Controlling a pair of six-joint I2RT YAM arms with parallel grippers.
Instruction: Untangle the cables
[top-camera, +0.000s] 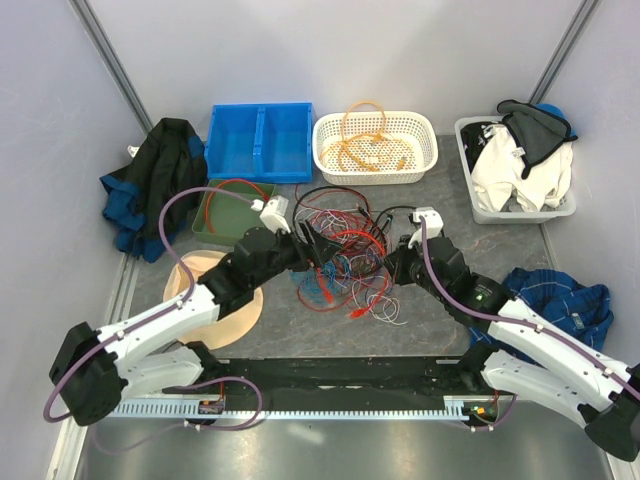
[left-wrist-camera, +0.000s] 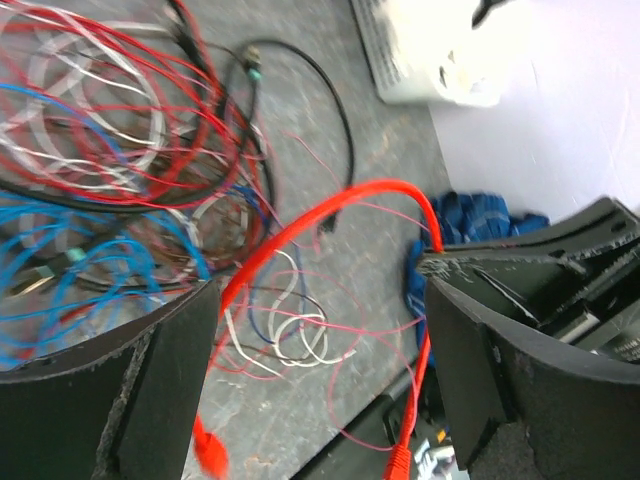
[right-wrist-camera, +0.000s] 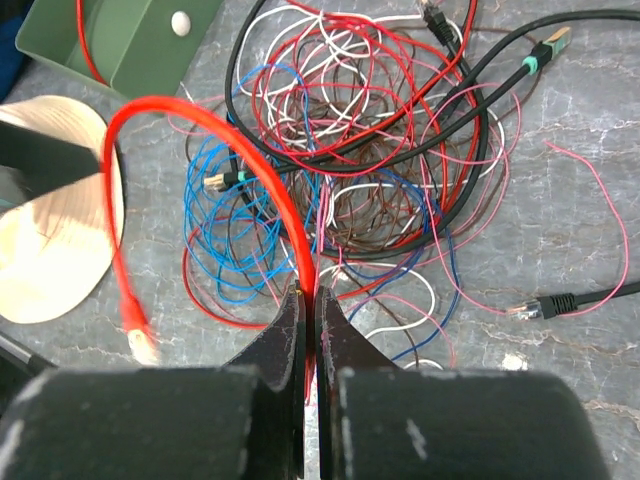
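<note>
The cables (top-camera: 340, 262) lie in a tangle of red, blue, black, white and pink wires mid-table, between the two grippers. My right gripper (right-wrist-camera: 311, 295) is shut on a thick red cable (right-wrist-camera: 205, 118), which arcs up and left from the jaws and ends in a plug (right-wrist-camera: 136, 328) hanging over the table. My left gripper (left-wrist-camera: 320, 290) is open, its fingers (left-wrist-camera: 150, 390) wide apart; the same red cable (left-wrist-camera: 330, 212) arcs across the gap between them without being gripped. The tangle (left-wrist-camera: 120, 150) lies beyond and to the left of it. In the top view the left gripper (top-camera: 318, 250) is at the tangle's left edge and the right gripper (top-camera: 392, 268) at its right.
A blue bin (top-camera: 260, 140), a white basket (top-camera: 428, 150) holding an orange cable, and a grey bin of clothes (top-camera: 515, 170) line the back. A green tray (top-camera: 225, 210), a tan hat (top-camera: 215, 295) and a dark jacket (top-camera: 155, 185) are on the left. A blue plaid cloth (top-camera: 560, 300) lies on the right.
</note>
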